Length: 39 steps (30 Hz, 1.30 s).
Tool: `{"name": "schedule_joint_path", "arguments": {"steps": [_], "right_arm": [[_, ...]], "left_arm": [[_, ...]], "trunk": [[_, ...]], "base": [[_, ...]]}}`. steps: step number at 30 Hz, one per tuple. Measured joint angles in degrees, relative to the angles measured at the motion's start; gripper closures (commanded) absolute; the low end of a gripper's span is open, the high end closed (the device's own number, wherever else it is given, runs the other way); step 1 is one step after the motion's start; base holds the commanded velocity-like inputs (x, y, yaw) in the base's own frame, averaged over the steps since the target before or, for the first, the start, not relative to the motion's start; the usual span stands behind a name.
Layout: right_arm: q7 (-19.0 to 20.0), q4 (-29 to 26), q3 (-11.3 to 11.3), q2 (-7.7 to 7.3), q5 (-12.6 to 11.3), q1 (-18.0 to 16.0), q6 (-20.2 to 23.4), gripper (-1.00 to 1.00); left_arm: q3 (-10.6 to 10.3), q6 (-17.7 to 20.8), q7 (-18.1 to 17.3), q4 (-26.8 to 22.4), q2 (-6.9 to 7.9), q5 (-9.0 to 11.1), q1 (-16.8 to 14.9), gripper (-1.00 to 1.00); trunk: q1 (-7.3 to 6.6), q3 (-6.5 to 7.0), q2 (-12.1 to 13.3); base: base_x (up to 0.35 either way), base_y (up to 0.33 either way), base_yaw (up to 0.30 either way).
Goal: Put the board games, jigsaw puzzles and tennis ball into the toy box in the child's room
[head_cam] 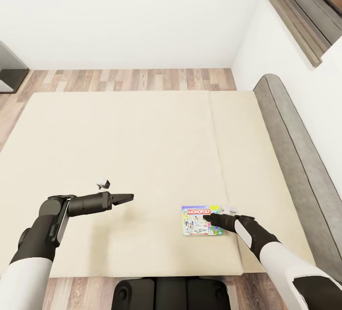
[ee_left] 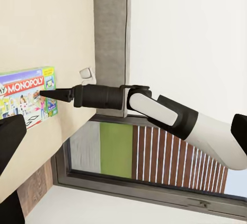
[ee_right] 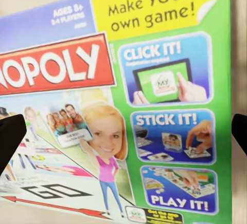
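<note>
One board game [head_cam: 202, 220], a flat Monopoly box with red lettering and green edge, lies on the cream bed [head_cam: 118, 148] near its front edge, left of the seam. My right gripper [head_cam: 205, 216] hovers just over the box, pointing left, open. In the right wrist view the board game [ee_right: 128, 105] lies close beneath, with a dark fingertip [ee_right: 10, 136] at each side. The left wrist view shows the right gripper [ee_left: 49, 93] above the board game [ee_left: 25, 95]. My left gripper [head_cam: 129, 197] hangs open over bare mattress, well left of the box.
A grey padded headboard [head_cam: 294, 158] runs along the bed's right side, under a window with a brown sill [head_cam: 294, 15]. Wood-plank floor [head_cam: 133, 79] lies beyond the bed. A dark cabinet [head_cam: 9, 72] stands at the far left. My base [head_cam: 171, 293] meets the bed's front edge.
</note>
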Motion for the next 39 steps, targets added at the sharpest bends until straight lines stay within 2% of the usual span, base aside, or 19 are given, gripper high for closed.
{"name": "schedule_joint_path", "arguments": {"steps": [23,39], "right_arm": [[0.00,0.00,0.00,0.14,0.00,0.00,0.00,-1.00],[0.00,0.01,0.01,0.32,0.02,-0.03,-0.01,-1.00]], "left_arm": [[0.10,0.00,0.00,0.00,0.00,0.00,0.00,-1.00],[0.14,0.00,0.01,-0.01,0.00,0.00,0.00,-1.00]], "trunk": [[0.00,0.00,0.00],[0.00,0.00,0.00]], "base": [[0.000,0.038,0.000],[0.000,0.122,0.000]]}}
